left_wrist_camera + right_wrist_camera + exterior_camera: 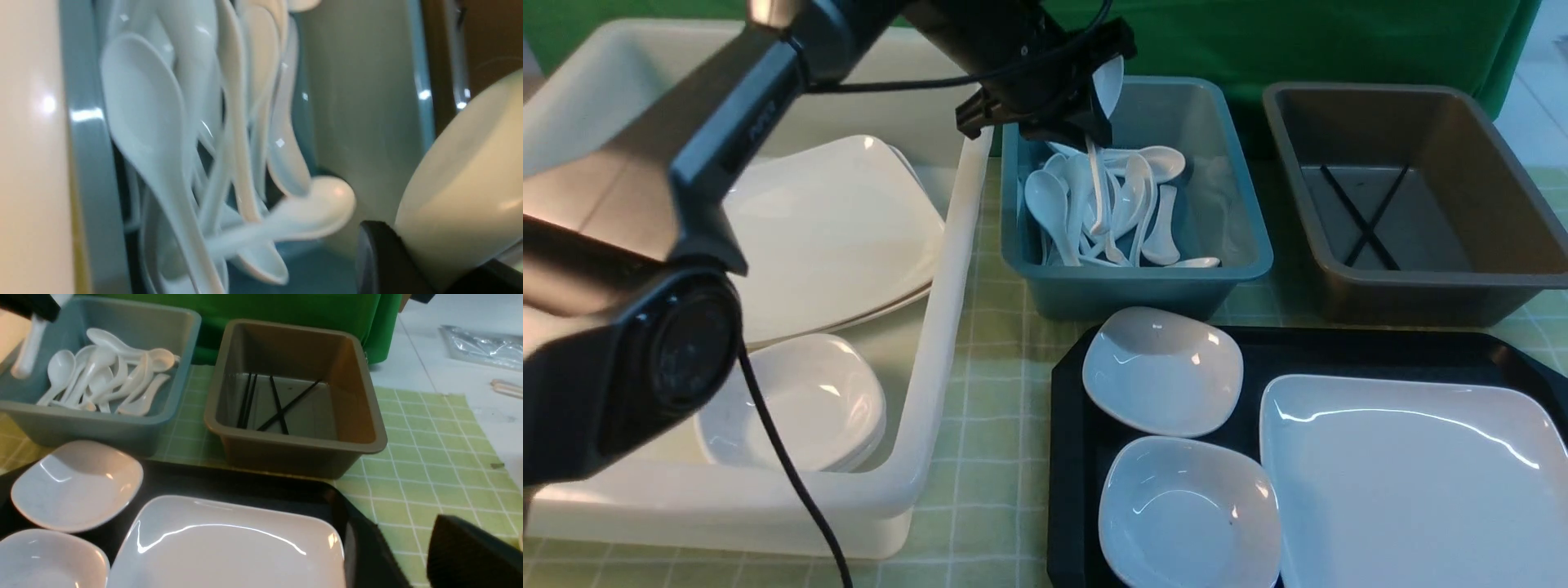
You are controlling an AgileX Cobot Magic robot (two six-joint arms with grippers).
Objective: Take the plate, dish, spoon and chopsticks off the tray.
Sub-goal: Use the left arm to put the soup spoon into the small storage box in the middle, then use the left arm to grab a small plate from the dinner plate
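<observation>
Spoon in my left grip, above the blue-gray bin

My left gripper point(1094, 135) is closed on the spoon point(1107, 86), its bowl up and its handle hanging down over the blue-gray bin point(1135, 282). More white spoons point(1045, 200) lie heaped inside that bin, crossing one another, mostly toward its left and near parts. My right gripper point(400, 551) stands open with nothing between its fingers, near the right end of the black tray point(1074, 490).

The plate point(1413, 482) lies flat on the tray, taking up much of its right part. Left of it sit two small white dishes: the far dish point(1164, 371), and the near dish point(1188, 514) just beside the plate. The tray is in front of the blue-gray bin and the brown bin point(1445, 302), on a green checked cloth point(988, 408).

The chopsticks point(282, 408) are in the brown bin, to the right of the blue-gray one: two black sticks crossed on its floor, with another two lying side by side left of them. In the big white bin point(931, 367) at my left, large white plates point(837, 229) lie stacked on the far side, with small white dishes point(796, 400) stacked nearer me.
</observation>
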